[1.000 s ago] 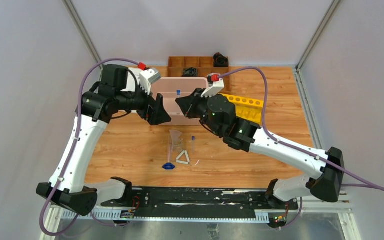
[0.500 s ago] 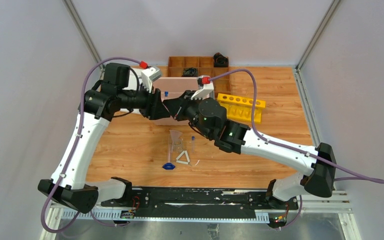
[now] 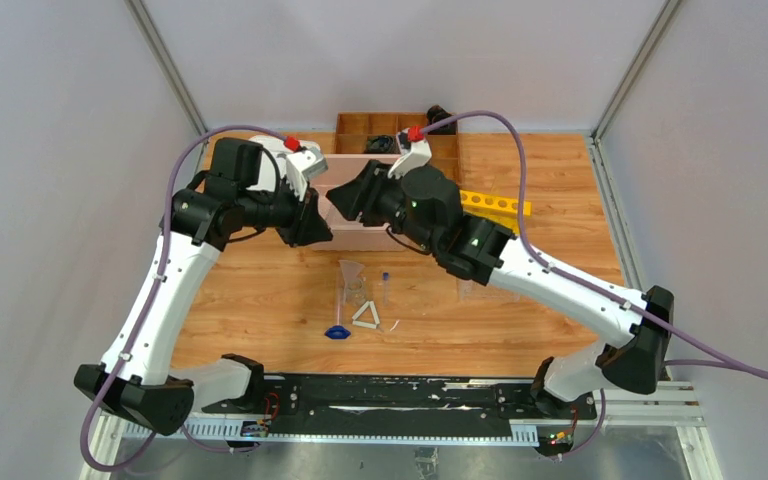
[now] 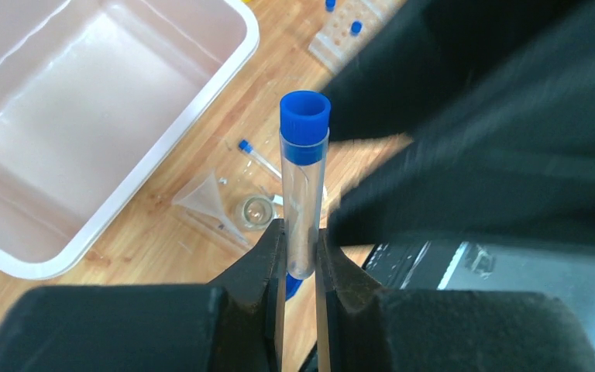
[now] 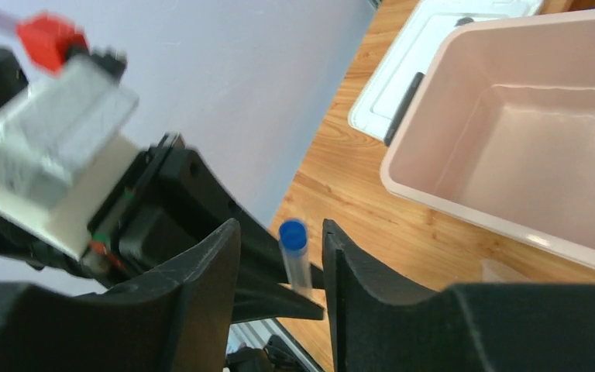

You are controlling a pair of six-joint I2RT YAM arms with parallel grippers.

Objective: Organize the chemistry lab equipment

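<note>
A clear blue-capped tube [image 4: 304, 178] stands upright between my left gripper's [image 4: 300, 232] jaws, which are shut on its lower end. My right gripper [image 5: 279, 229] is open, its fingers standing either side of the same tube [image 5: 296, 260] without touching it. In the top view both grippers meet over the left end of the pink bin [image 3: 360, 240]: left gripper [image 3: 315, 225], right gripper [image 3: 345, 200]. On the table lie a glass funnel [image 3: 350, 275], another blue-capped tube [image 3: 385, 285], a white triangle [image 3: 365, 315] and a tiny blue piece [image 3: 337, 332]. A clear tube rack [image 4: 341, 35] holds blue-capped tubes.
A yellow rack [image 3: 495, 203] stands right of the bin, partly behind the right arm. The brown wooden tray [image 3: 380, 125] with black objects sits at the back. A white lid [image 5: 426, 54] lies beside the bin. The right arm fills the right of the left wrist view.
The right gripper brought the tube leftward to the left gripper. The left jaws closed on it and the right jaws opened off it.
</note>
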